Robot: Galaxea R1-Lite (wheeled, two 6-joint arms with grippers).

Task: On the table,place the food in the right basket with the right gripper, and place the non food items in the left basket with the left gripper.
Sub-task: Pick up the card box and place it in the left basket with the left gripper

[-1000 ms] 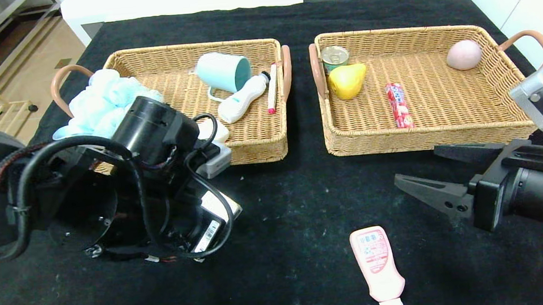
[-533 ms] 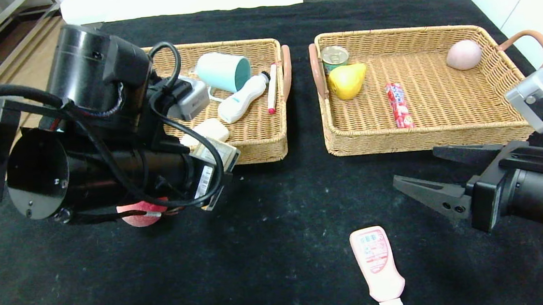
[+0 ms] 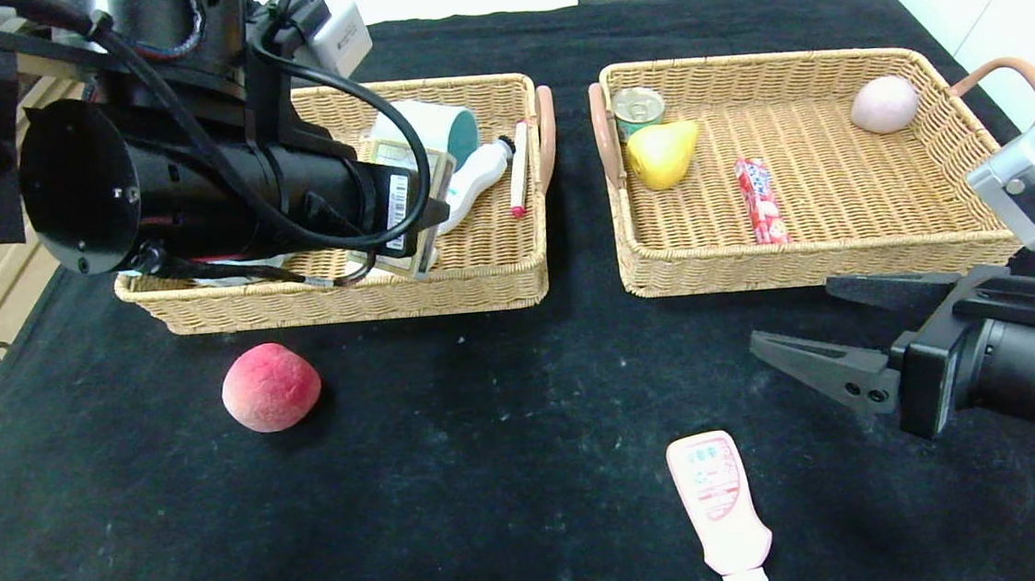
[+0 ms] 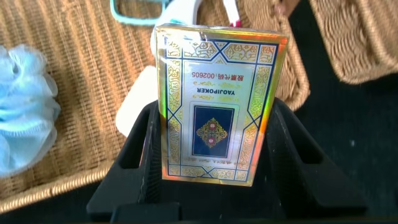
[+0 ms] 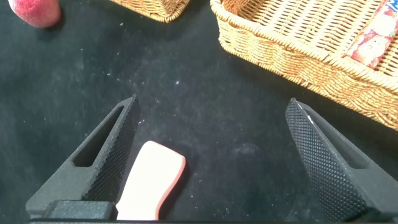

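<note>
Above the near part of the left basket (image 3: 343,300), my left gripper (image 4: 214,112) is shut on a gold-and-blue playing-card box (image 4: 217,93), also seen as the card box (image 3: 423,207) past the arm. Beneath it lie a cream bar (image 4: 134,102) and the pale-blue pouf (image 4: 22,112). The peach (image 3: 270,387) sits on the table (image 3: 526,401) before that basket. My right gripper (image 3: 792,312) hovers open over the cloth, the pink bottle (image 3: 719,501) lying near one finger. The pear (image 3: 662,153) and red candy stick (image 3: 760,200) lie in the right basket (image 3: 802,263).
A teal cup (image 3: 454,129), a white bottle (image 3: 476,178) and a red-white pen (image 3: 519,166) lie in the left basket. A tin can (image 3: 637,110) and a pale pink egg-shaped ball (image 3: 883,104) sit in the right one. The table's left edge drops to the floor.
My left arm rose from the table's front and swung back over the left basket with the card box, uncovering the peach. The right arm stayed still.
</note>
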